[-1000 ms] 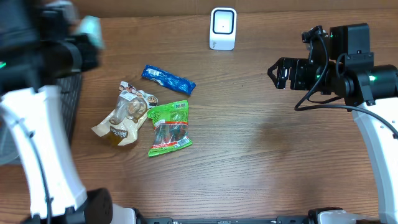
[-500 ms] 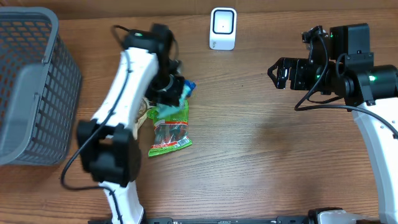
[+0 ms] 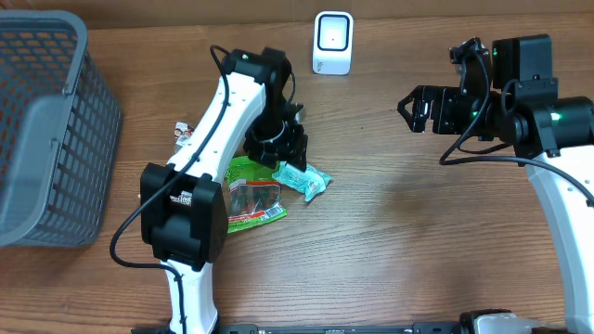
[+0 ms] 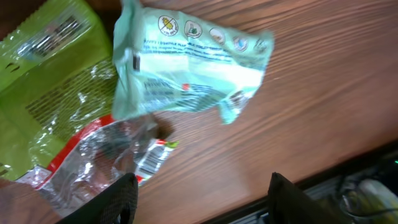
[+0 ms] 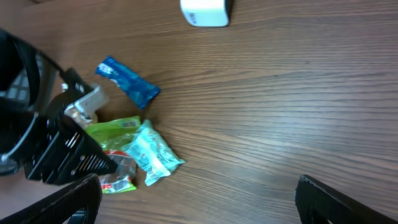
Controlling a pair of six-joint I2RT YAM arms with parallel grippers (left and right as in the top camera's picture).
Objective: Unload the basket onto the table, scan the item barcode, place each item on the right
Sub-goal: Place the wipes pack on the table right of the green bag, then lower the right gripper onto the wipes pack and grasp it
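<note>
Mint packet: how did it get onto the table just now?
The left pincer carried the mint packet over from the left, opened, and let it go. It now lies at the edge of the green snack bag. The right pincer and the white scanner stayed put.

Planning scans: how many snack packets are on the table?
4: mint packet by the left gripper, green packet beside it, blue bar beyond them, tan packet mostly hidden under the arm.

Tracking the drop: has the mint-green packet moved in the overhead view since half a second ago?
Yes. The mint-green packet has shifted right, closer to the line below the white scanner, and lies at the green snack bag's right edge.
</note>
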